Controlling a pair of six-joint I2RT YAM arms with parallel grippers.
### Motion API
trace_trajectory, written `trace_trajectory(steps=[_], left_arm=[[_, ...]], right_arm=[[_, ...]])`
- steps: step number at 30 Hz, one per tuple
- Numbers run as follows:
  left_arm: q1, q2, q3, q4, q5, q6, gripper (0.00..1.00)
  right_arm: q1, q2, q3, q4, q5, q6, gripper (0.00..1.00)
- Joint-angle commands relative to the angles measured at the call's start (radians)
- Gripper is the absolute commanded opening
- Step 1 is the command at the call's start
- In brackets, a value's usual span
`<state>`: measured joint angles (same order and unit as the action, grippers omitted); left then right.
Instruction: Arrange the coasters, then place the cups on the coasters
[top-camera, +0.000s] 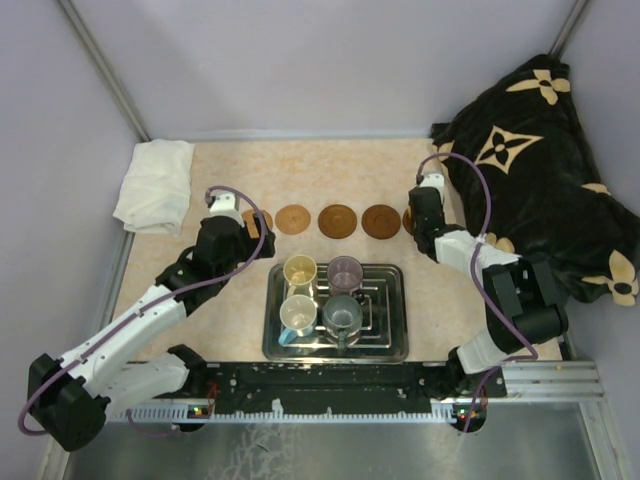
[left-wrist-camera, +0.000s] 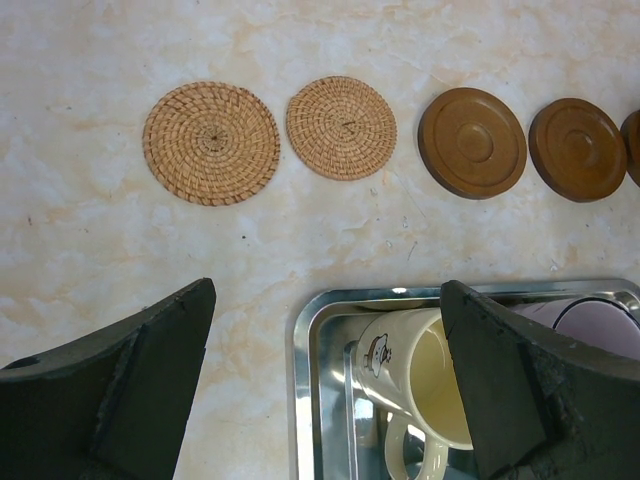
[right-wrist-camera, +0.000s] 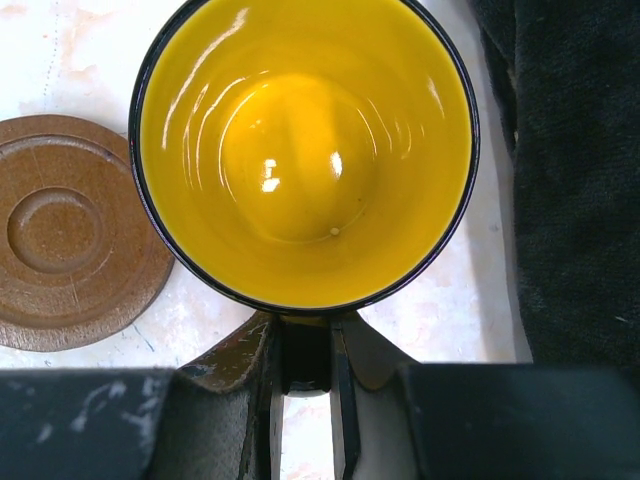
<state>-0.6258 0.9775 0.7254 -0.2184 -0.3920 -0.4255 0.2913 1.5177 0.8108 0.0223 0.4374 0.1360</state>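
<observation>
Coasters lie in a row across the table: two woven ones (left-wrist-camera: 211, 143) (left-wrist-camera: 341, 127) on the left, then dark wooden ones (left-wrist-camera: 472, 142) (left-wrist-camera: 578, 148). My left gripper (left-wrist-camera: 328, 300) hangs open above the tray's far-left corner, close to the cream-yellow cup (left-wrist-camera: 415, 375). On the tray stand that cup (top-camera: 300, 270), a purple cup (top-camera: 345, 272), a white cup with a blue handle (top-camera: 298, 315) and a grey cup (top-camera: 343, 316). My right gripper (right-wrist-camera: 305, 350) is shut on the handle of the orange-yellow cup (right-wrist-camera: 305, 150), at the row's right end beside a wooden coaster (right-wrist-camera: 75, 235). What lies under that cup is hidden.
The metal tray (top-camera: 392, 345) sits at the near middle of the table. A folded white cloth (top-camera: 155, 185) lies at the far left. A black cushion with cream flowers (top-camera: 540, 180) fills the far right, close beside the right gripper (top-camera: 420, 215).
</observation>
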Motion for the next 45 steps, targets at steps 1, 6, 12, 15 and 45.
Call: trace_trajectory(steps=[1, 6, 12, 15, 45], left_arm=[[0.0, -0.016, 0.008, -0.003, -0.006, -0.004, 1.0], [0.0, -0.015, 0.008, -0.003, -0.008, -0.002, 1.0], [0.0, -0.017, 0.007, -0.007, -0.012, -0.002, 1.0], [0.0, -0.019, 0.003, -0.006, -0.014, -0.003, 1.0], [0.0, -0.006, 0.003, 0.002, -0.013, -0.004, 1.0]], right_arm=[[-0.006, -0.06, -0.002, 0.093, 0.047, 0.02, 0.0], [-0.009, -0.057, -0.016, 0.108, 0.032, 0.023, 0.0], [-0.025, -0.057, -0.024, 0.131, -0.007, 0.021, 0.0], [-0.032, -0.057, -0.028, 0.138, -0.025, 0.019, 0.0], [-0.039, -0.061, -0.022, 0.084, 0.003, 0.036, 0.0]])
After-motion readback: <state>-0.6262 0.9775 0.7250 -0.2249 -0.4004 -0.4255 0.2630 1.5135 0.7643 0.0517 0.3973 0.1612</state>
